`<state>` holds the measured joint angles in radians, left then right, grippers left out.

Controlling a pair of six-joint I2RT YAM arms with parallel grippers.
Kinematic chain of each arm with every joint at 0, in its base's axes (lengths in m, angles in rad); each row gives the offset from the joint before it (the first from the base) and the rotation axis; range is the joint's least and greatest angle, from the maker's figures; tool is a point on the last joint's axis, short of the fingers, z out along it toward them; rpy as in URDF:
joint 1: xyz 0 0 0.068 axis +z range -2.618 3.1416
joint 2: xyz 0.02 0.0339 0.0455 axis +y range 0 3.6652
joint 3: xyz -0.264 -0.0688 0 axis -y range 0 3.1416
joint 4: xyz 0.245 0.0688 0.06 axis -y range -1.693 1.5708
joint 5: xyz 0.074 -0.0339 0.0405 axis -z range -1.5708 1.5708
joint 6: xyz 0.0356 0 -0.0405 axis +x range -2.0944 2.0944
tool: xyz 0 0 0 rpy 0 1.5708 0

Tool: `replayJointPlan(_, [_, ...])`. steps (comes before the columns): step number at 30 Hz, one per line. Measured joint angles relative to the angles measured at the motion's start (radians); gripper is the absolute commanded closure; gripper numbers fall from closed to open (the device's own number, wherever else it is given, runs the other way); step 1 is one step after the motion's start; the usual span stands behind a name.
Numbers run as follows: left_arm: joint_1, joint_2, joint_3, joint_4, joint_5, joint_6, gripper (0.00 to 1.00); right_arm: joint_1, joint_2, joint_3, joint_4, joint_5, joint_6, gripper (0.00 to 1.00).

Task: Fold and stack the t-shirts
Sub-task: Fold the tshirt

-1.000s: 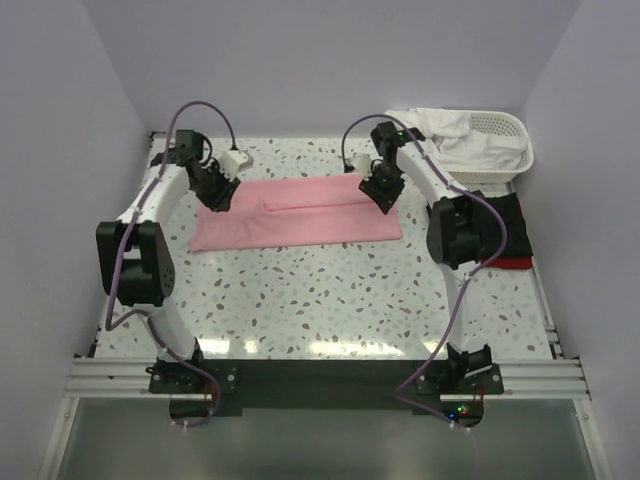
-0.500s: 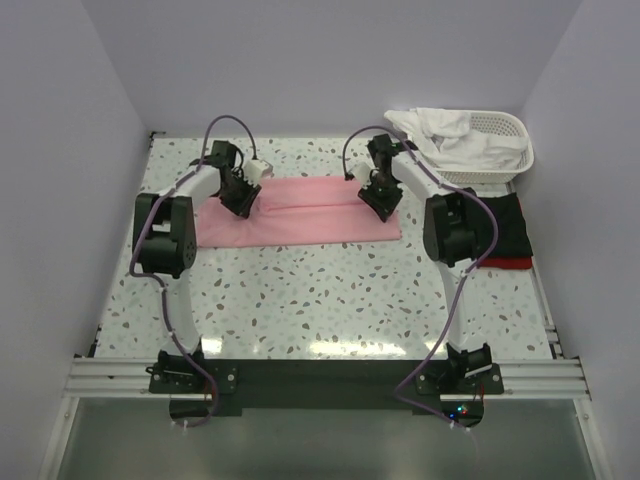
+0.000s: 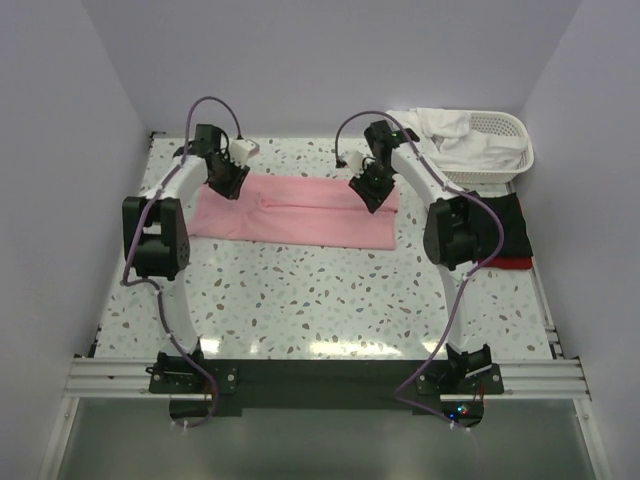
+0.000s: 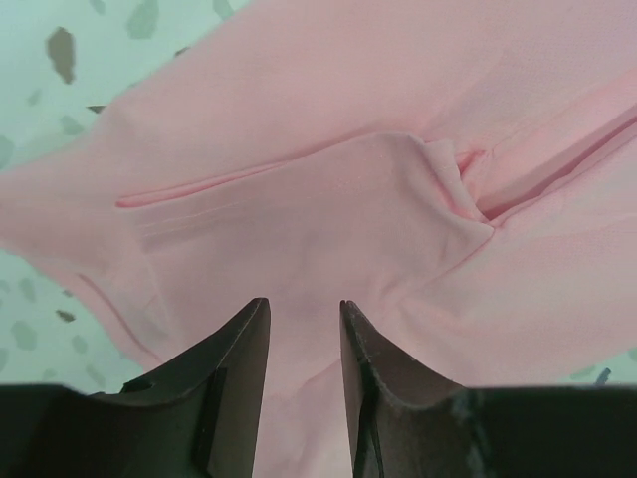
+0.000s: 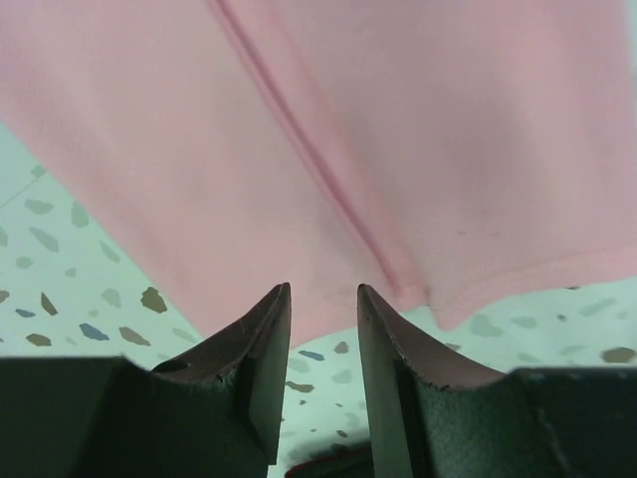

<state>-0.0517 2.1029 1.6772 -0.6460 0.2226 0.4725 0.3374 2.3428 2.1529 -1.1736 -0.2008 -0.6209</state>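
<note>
A light pink t-shirt (image 3: pixel 300 210) lies folded into a long band across the far half of the table, its left end a little farther back. My left gripper (image 3: pixel 228 182) hovers over its left end. In the left wrist view its jaws (image 4: pixel 304 304) stand apart above a creased flap of the pink cloth (image 4: pixel 328 199), gripping nothing. My right gripper (image 3: pixel 368 192) is over the right end. There its jaws (image 5: pixel 323 289) are open over the shirt's hem (image 5: pixel 398 119) and the speckled table. A black t-shirt (image 3: pixel 505 225) lies on a red one (image 3: pixel 512 263) at the right.
A white lattice basket (image 3: pixel 515 140) stands at the back right corner, with white t-shirts (image 3: pixel 450 135) heaped in it and spilling over its left rim. The booth's walls close in the table on the left, right and back.
The pink shirt now lies as a slightly skewed band. My left gripper swung right, then back left and farther away. My right gripper shifted slightly left.
</note>
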Motion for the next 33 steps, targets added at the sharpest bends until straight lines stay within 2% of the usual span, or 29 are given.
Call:
replayJointPlan(7, [0.003,-0.132,-0.055,-0.037,-0.029,-0.048,0.61,-0.003,0.060,0.124,0.049,0.064,-0.004,0.65])
replayJointPlan(9, [0.005,-0.149,-0.087,-0.055,-0.045,-0.059,0.57,0.001,0.076,0.113,0.054,0.076,-0.006,0.64])
replayJointPlan(13, [0.033,-0.155,-0.131,-0.134,-0.036,-0.058,0.48,0.020,0.058,0.021,0.059,0.076,-0.015,0.64])
replayJointPlan(20, [0.201,-0.166,-0.134,-0.279,0.030,0.064,0.50,0.079,-0.082,-0.228,0.042,0.050,-0.035,0.64])
replayJointPlan(27, [0.200,-0.171,-0.190,-0.274,0.031,0.122,0.50,0.082,-0.109,-0.301,0.068,0.056,-0.035,0.65])
replayJointPlan(28, [0.199,-0.169,-0.192,-0.270,0.031,0.124,0.51,0.080,-0.109,-0.312,0.072,0.060,-0.035,0.65])
replayJointPlan(31, [0.200,-0.156,-0.192,-0.244,0.024,0.134,0.63,0.079,-0.108,-0.337,0.081,0.080,-0.035,0.65])
replayJointPlan(32, [0.201,-0.145,-0.192,-0.237,0.021,0.141,0.71,0.078,-0.107,-0.344,0.085,0.084,-0.035,0.66])
replayJointPlan(33, [0.201,-0.134,-0.193,-0.230,0.016,0.145,0.74,0.078,-0.107,-0.349,0.090,0.092,-0.035,0.66])
